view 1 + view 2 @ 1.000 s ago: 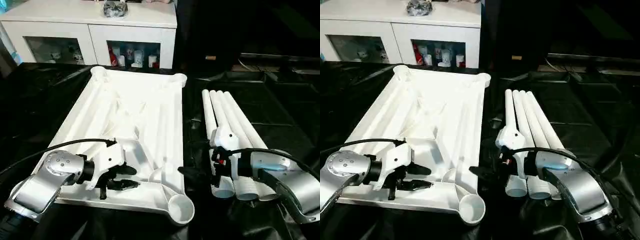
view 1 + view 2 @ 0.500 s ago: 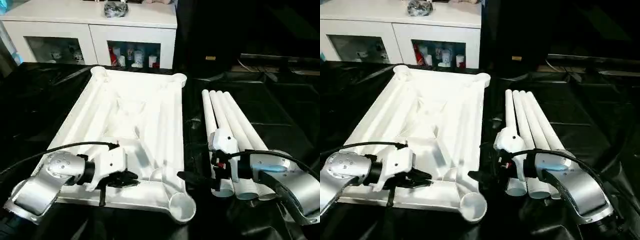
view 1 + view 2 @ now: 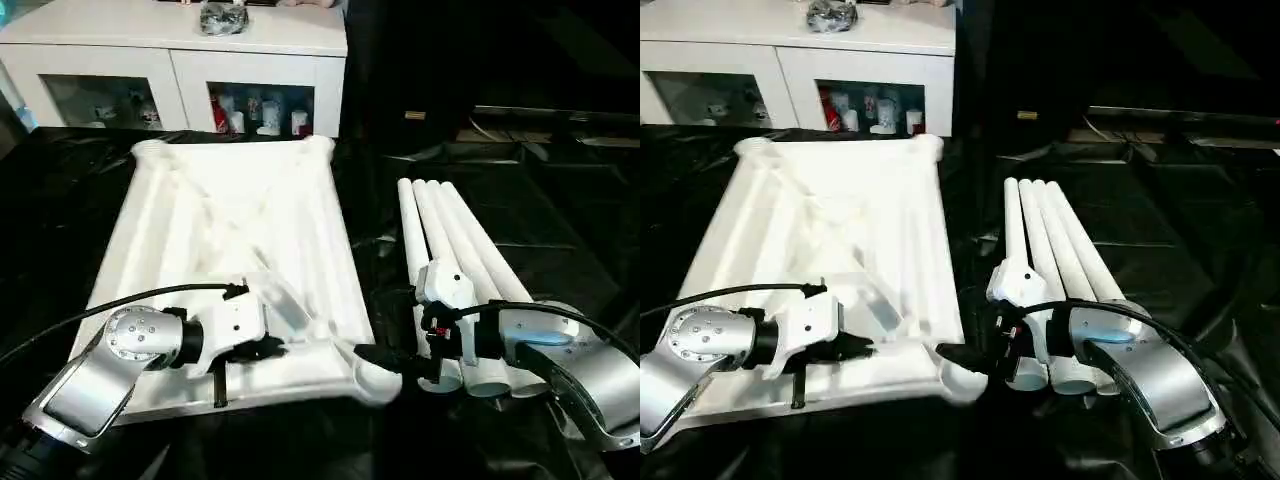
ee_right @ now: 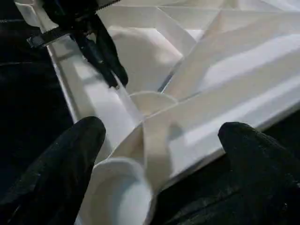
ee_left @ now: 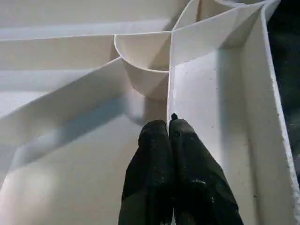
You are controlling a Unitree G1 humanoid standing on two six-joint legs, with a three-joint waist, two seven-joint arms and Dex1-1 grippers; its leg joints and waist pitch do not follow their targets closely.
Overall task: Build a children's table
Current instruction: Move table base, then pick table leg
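On the black-draped tabletop [image 3: 90, 200] the white plastic table top [image 3: 230, 230] lies underside up, its ribs and rounded corner sockets showing, its near edge resting on the cloth. There is one such top. Beside it, toward the robot's right, four long white tube legs [image 3: 450, 240] lie side by side, touching one another. The left gripper [image 5: 168, 129] has its jaws pressed together on a thin upright rib inside the near end of the top, next to a curved socket wall. The right gripper [image 4: 159, 140] holds its jaws wide apart, one black finger on each side of the near corner socket [image 3: 380, 382]. One white glass-door cabinet [image 3: 170, 60] stands behind.
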